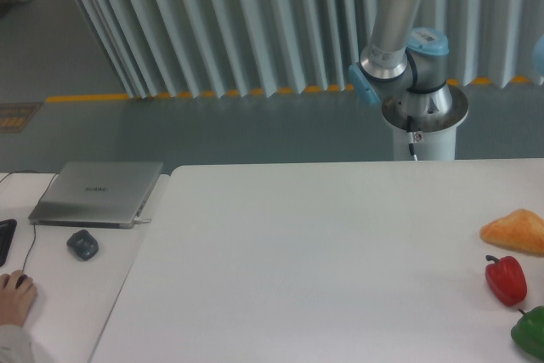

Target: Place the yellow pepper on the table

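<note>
The yellow pepper is out of view. The large white table (323,261) fills the middle and right of the camera view. Only the arm's base and lower joints (406,57) show, behind the table's far edge at upper right. The arm runs out of the frame at the top right, and the gripper is not in view.
A pale orange-yellow wedge-shaped lump (515,231), a red pepper (507,279) and a green pepper (530,332) lie along the table's right edge. A separate desk at left holds a closed laptop (96,194) and a mouse (82,245). A person's hand (14,296) rests at lower left.
</note>
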Robot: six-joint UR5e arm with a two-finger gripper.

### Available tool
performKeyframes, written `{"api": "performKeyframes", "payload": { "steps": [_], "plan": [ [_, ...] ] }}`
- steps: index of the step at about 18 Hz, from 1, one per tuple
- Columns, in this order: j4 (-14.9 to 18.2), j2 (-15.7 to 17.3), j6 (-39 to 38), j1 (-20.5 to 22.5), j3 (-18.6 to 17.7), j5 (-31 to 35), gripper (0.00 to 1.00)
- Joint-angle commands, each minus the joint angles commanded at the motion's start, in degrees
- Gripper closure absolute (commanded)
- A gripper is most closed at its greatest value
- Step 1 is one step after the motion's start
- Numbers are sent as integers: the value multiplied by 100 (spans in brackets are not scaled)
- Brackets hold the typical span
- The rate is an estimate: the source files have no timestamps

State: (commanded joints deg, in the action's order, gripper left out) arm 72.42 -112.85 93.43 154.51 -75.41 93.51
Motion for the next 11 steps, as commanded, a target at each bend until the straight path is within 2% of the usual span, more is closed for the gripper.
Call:
{"api": "performKeyframes", "payload": {
  "steps": [4,7,8,11],
  "plan": [
    [53,-17,35,17,0,35,0],
    [-131,-18,-9,149,-219,18,0],
    [-297,17,-44,184,-298,18,0],
    [-422,18,44,351,-299,35,0]
  ]
}}
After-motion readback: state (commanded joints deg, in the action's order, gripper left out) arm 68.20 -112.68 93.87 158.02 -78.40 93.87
